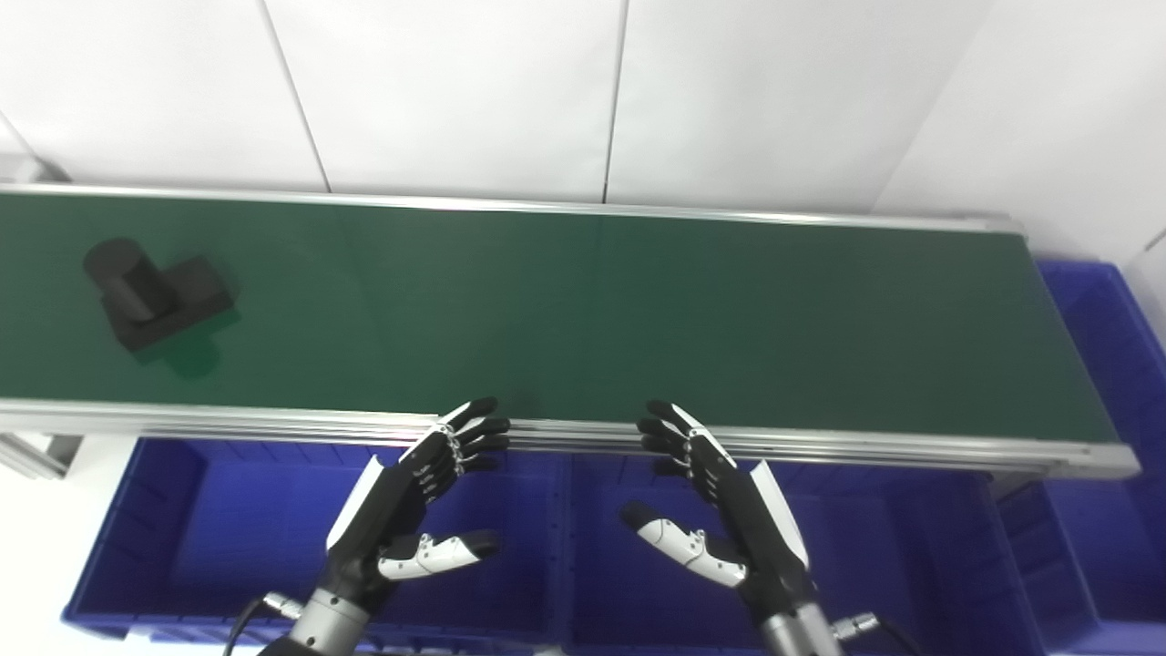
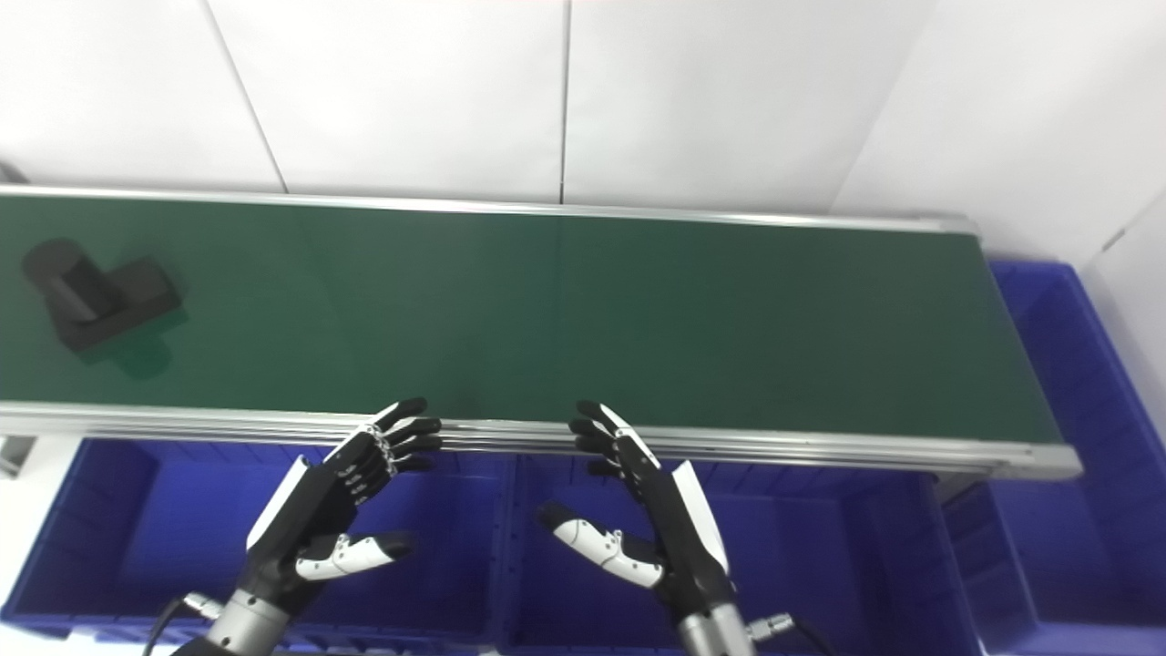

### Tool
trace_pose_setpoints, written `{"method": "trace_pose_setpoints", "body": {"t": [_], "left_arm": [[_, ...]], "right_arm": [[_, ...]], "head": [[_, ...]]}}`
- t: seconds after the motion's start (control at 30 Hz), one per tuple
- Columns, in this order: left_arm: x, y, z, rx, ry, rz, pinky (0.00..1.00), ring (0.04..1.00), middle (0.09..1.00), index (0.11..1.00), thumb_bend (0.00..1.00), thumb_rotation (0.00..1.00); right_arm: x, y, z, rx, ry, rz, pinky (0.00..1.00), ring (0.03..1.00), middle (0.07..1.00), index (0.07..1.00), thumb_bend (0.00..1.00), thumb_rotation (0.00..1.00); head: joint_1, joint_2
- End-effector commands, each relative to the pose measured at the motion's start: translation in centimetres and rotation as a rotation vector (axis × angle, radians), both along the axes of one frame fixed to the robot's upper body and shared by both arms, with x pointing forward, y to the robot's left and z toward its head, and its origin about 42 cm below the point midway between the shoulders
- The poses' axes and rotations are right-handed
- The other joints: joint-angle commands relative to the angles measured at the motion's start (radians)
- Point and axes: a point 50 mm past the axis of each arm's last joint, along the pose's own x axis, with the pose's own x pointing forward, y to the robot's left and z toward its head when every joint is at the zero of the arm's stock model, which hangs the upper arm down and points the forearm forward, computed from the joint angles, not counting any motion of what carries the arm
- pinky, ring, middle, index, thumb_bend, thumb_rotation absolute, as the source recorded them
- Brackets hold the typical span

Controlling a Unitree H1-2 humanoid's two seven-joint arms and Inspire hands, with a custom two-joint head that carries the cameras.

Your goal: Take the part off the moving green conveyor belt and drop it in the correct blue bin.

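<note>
A black part (image 1: 155, 293), a short cylinder on a flat block, lies on the green conveyor belt (image 1: 583, 310) at its far left; it also shows in the right eye view (image 2: 96, 292). My left hand (image 1: 414, 501) is open and empty, held above the blue bins, its fingertips at the belt's near rail. My right hand (image 1: 720, 497) is open and empty beside it, fingertips also at the rail. Both hands are far to the right of the part.
Blue bins stand below the belt's near edge: one at the left (image 1: 209, 538) and one in the middle (image 1: 592, 574). Another blue bin (image 1: 1111, 346) stands past the belt's right end. A white wall runs behind the belt.
</note>
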Motion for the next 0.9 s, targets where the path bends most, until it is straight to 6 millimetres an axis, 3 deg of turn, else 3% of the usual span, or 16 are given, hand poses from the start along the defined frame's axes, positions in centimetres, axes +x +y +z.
{"method": "trace_pose_setpoints", "body": {"t": [0.0, 0.23, 0.4, 0.87], "left_arm": [[0.6, -0.6, 0.8, -0.004, -0.070, 0.011, 0.74, 0.793, 0.832, 0.873, 0.86, 0.45], [0.7, -1.7, 0.3, 0.003, -0.065, 0.010, 0.73, 0.789, 0.829, 0.867, 0.89, 0.46], [0.8, -2.5, -0.3, -0.008, -0.059, 0.008, 0.73, 0.790, 0.828, 0.862, 0.89, 0.44], [1.6, -3.1, -1.4, -0.003, -0.042, 0.009, 0.71, 0.770, 0.807, 0.839, 0.93, 0.41]], "right_arm": [[0.1, -0.2, 0.7, 0.018, -0.077, 0.005, 0.77, 0.836, 0.850, 0.898, 0.53, 0.50], [0.3, -0.8, 0.4, 0.010, -0.087, 0.004, 0.75, 0.834, 0.854, 0.906, 0.49, 0.48], [0.4, -1.3, -0.2, 0.004, -0.096, 0.002, 0.75, 0.837, 0.859, 0.913, 0.47, 0.49], [1.1, -1.8, 0.0, 0.011, -0.144, -0.001, 0.73, 0.826, 0.858, 0.919, 0.48, 0.52]], "head": [[0.030, -0.013], [0.125, -0.068], [0.197, -0.131], [0.232, -0.196]]}}
